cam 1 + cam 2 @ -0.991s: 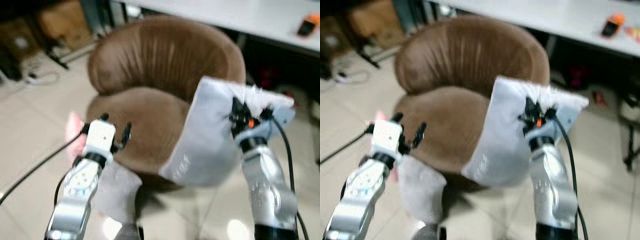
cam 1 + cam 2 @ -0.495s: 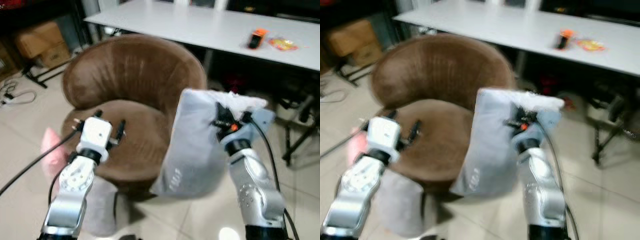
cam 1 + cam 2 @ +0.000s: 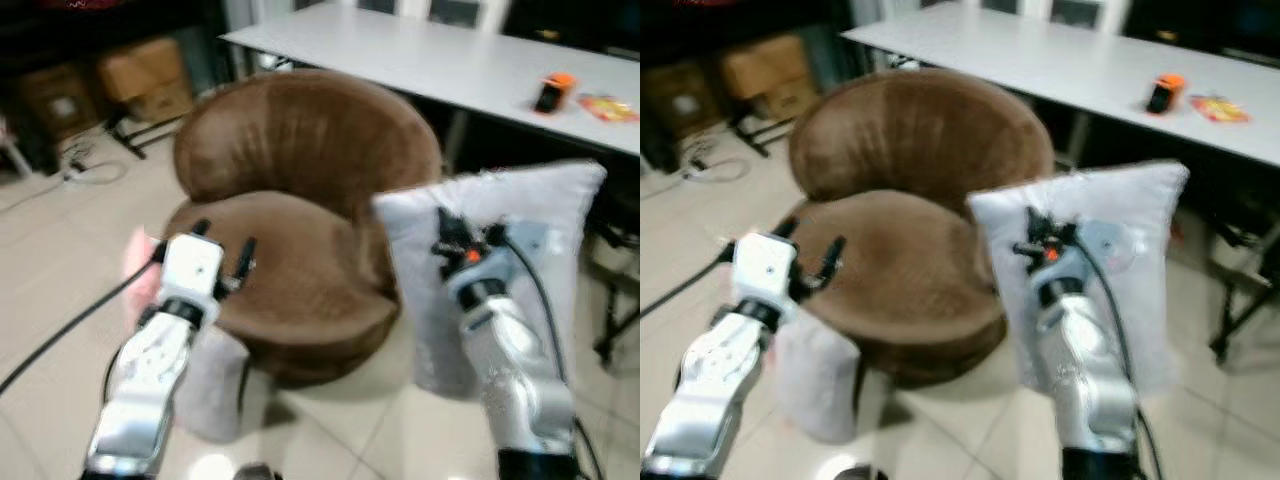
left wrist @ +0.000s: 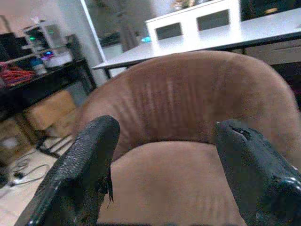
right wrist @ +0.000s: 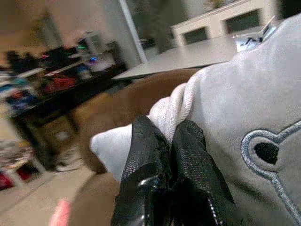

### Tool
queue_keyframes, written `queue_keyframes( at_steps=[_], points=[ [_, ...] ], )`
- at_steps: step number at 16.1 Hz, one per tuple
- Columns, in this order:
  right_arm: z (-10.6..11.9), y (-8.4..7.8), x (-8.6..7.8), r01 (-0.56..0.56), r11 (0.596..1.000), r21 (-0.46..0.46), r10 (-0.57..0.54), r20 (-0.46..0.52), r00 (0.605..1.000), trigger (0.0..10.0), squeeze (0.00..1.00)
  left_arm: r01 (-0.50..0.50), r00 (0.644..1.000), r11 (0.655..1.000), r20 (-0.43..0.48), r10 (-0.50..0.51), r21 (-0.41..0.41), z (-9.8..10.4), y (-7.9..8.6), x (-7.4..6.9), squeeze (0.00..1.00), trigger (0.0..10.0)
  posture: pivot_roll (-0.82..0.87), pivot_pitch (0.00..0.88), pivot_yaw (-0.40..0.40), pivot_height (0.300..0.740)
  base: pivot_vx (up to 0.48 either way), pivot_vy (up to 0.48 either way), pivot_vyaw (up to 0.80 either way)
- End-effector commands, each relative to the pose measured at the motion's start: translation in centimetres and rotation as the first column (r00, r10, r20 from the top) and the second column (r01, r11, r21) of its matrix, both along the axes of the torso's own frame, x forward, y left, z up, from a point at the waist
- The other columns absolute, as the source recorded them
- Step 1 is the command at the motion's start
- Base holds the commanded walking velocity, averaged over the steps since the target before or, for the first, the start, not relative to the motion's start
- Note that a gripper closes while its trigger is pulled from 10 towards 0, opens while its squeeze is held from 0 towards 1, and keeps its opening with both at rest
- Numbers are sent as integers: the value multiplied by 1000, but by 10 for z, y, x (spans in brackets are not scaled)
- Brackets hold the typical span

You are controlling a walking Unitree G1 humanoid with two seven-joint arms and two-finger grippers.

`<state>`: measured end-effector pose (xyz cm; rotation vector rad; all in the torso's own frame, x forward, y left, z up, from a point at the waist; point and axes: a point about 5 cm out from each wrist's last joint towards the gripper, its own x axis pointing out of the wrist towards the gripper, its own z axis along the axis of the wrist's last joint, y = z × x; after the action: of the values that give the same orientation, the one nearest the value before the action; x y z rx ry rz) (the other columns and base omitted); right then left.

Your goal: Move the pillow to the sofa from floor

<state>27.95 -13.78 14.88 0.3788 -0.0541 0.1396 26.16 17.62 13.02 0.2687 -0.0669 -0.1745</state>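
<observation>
Right hand (image 3: 462, 243) pinching grey pillow (image 3: 520, 215) beside brown sofa (image 3: 300, 180); left hand (image 3: 222, 243) spread over seat. White bench (image 3: 420, 60) behind; second pillow (image 3: 215, 385) on floor.

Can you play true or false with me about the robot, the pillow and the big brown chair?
1. The right end effector pinches the grey pillow. True.
2. The pillow lies flat on the brown sofa seat. False: it hangs in the air beside the sofa.
3. The left end effector is open and holds nothing. True.
4. The white table stands in front of the sofa. False: it is behind it.
5. A second pillow sits on the floor. True.
</observation>
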Motion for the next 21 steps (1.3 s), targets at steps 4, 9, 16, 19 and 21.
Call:
queue_keyframes(
  at_steps=[4,9,16,19,21],
  points=[
    [13,1,6,-15,1000,-6,15,64,998,10000,0,24,1000,1000,16,-24,1,4,-4,1,0,10000,48,0,20,740,384,0,0],
    [12,4,7,-28,999,-18,29,63,998,10000,0,17,1000,1000,10,-17,16,4,0,0,0,10000,56,0,16,740,384,0,0],
    [15,9,9,-77,995,-62,81,76,994,10000,0,9,1000,1000,8,-9,16,3,0,-4,0,10000,74,0,-5,740,372,0,246],
    [16,12,10,-85,995,-58,90,83,992,10000,0,3,1000,1000,8,-3,18,3,1,-6,0,10000,74,0,-5,740,341,0,533],
    [17,12,12,-85,995,-46,89,86,992,10000,0,-1,1000,1000,9,0,17,3,2,-8,0,10000,87,0,-18,740,332,0,0]
  ],
)
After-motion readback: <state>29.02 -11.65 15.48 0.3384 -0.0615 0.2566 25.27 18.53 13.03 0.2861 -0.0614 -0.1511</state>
